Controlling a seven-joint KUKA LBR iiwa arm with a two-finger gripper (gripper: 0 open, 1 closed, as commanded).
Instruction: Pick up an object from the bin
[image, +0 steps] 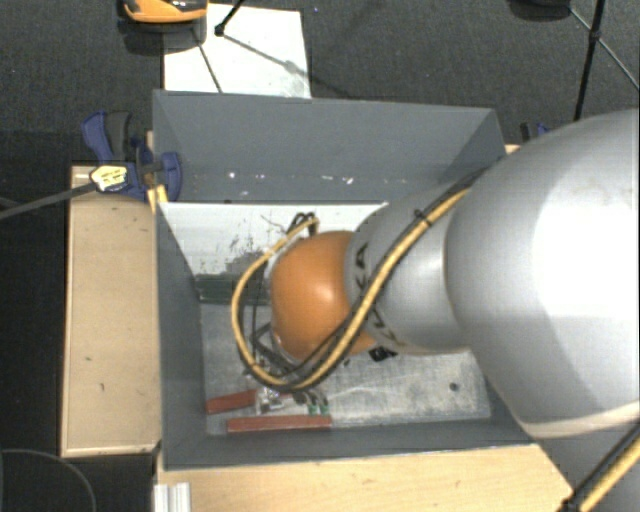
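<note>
Reddish-brown flat strip (230, 404) by the claw (270, 398): is it grabbed? asks Mia.

Tom: Can't say. The claw sits low over the floor of the grey metal bin (420, 392), at that strip's right end. Whether it is apart or together I cannot tell, because cables (240, 300) and the orange wrist cover (310, 295) mask it.

Mia: Anything else close?

Tom: A longer reddish-brown strip (278, 424) lies just beside, nearer the bin's front.

Mia: Progress?

Tom: I'd judge the reach done. A sure grasp and the lift are left.
</note>
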